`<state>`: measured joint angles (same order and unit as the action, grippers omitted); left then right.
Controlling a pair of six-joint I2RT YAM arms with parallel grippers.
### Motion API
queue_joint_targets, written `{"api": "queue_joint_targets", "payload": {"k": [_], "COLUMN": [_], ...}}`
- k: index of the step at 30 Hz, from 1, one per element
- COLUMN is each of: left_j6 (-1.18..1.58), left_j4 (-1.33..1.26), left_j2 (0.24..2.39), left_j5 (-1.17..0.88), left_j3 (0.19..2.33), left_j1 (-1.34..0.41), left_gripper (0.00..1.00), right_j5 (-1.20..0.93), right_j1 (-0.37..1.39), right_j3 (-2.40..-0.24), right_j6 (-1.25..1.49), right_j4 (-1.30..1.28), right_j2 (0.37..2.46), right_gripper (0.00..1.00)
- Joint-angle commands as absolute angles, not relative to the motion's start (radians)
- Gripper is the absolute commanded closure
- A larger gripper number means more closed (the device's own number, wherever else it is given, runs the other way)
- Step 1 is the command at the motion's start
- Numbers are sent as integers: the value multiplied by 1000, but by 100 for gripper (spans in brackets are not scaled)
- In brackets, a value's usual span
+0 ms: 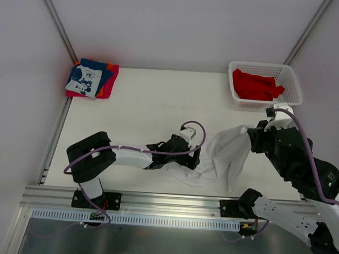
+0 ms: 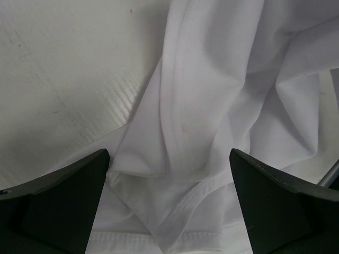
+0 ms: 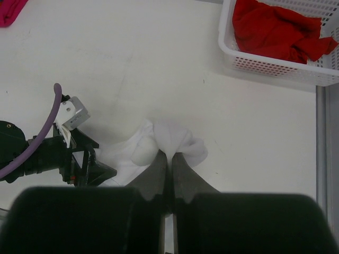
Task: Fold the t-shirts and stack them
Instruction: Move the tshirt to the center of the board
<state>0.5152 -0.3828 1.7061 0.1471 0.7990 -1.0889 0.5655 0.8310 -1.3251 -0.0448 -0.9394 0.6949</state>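
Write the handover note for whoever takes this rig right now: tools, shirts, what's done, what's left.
Left tool: open, low over one end of the white t-shirt, holding nothing.
Right tool: shut on a bunch of that shirt.
White t-shirt: crumpled and unfolded, stretched between the two arms near the front of the table.
Done: folded stack at the far-left corner.
Left: fold and stack the white one, then the red cloth in the basket, far right.

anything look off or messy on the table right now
The white shirt is bunched and twisted, not flat: one end is pinched up by the right gripper, the rest trails under the open left gripper. Elsewhere, red shirts lie crumpled in the basket.
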Motion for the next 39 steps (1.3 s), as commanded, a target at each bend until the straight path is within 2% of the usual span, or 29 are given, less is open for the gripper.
{"api": "queue_joint_targets", "payload": {"k": [1, 4, 8, 14, 25, 39], "left_j6": [525, 519, 476, 491, 532, 520], "left_j4": [-382, -310, -137, -38, -46, -302], "left_j2": [1713, 1691, 1626, 1549, 1532, 1526], "left_j5": [189, 248, 509, 601, 568, 391], "left_j3": [841, 867, 948, 970, 920, 815], "left_j1": [-1114, -1144, -1236, -1287, -1290, -1267], "left_gripper": [1, 1, 1, 1, 1, 1], "right_j5": [592, 591, 592, 586, 568, 572], "right_j1": [833, 833, 833, 831, 833, 833], "right_j3": [-1313, -1301, -1287, -1279, -1289, -1279], "right_j6": [-41, -41, -35, -20, -2, -2], "right_j4": [-927, -927, -927, -925, -933, -943], "right_j2": [689, 696, 696, 690, 684, 664], "right_gripper": [99, 99, 99, 100, 99, 100]}}
